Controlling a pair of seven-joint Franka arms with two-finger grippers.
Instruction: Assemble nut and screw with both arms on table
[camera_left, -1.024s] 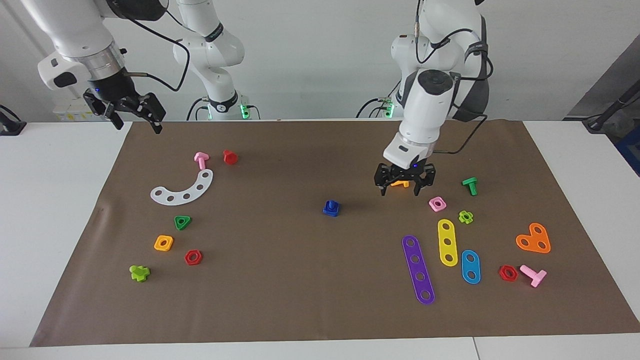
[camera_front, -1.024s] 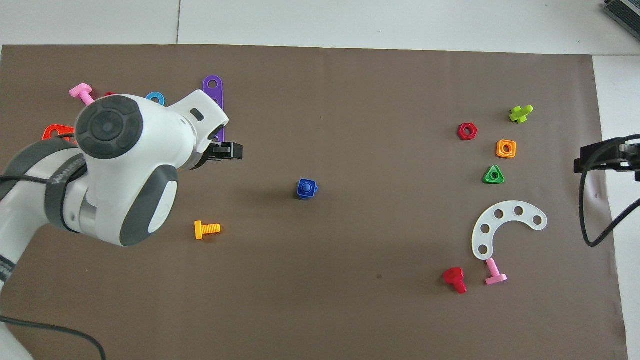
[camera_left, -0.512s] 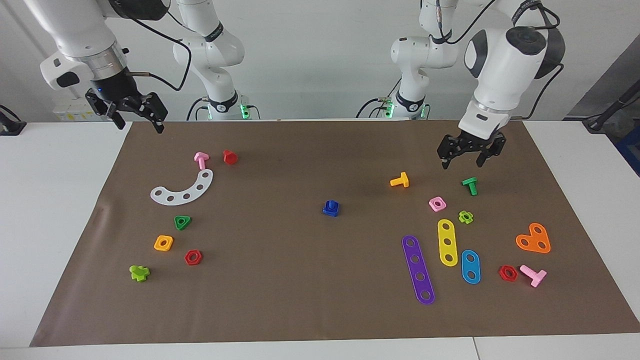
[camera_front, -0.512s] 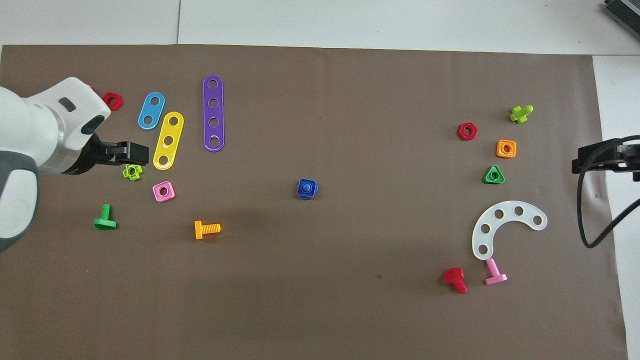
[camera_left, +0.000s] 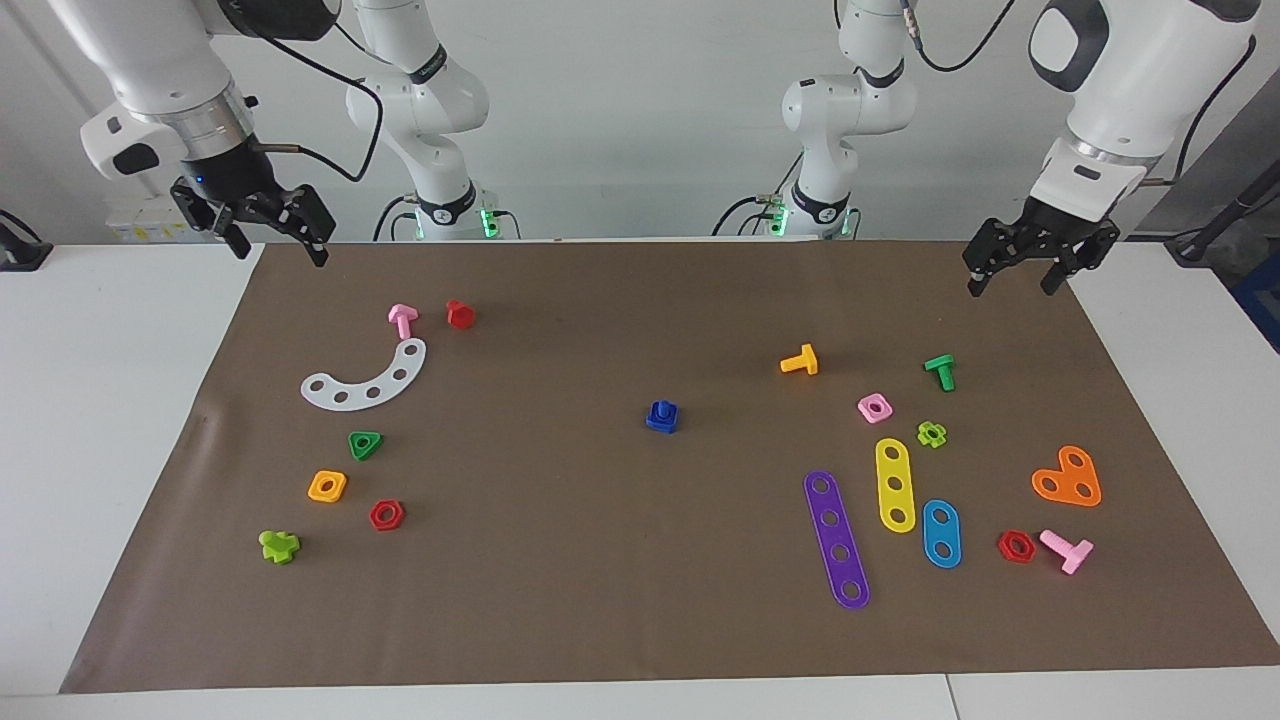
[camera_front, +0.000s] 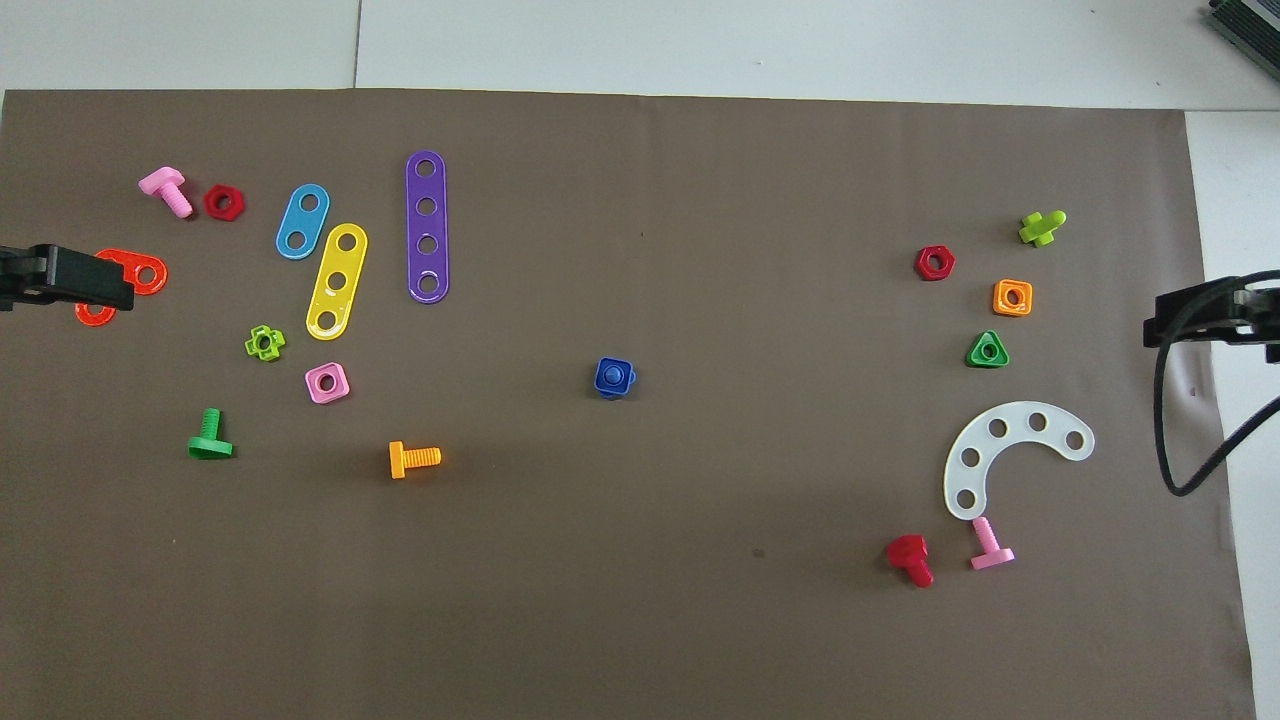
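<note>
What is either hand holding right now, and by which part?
Nothing: the left hand and right hand are both open and empty, raised over the table's ends.

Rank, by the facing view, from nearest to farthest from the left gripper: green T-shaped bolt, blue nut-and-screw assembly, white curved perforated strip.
From the left gripper:
1. Green T-shaped bolt, toward the left arm's end.
2. Blue nut-and-screw assembly, mid-mat.
3. White curved perforated strip, toward the right arm's end.

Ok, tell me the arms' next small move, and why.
Probably none beyond parking: the blue nut already sits on the blue screw mid-mat, and both the left gripper and right gripper hang open and empty over the mat's left and right edges.
</note>
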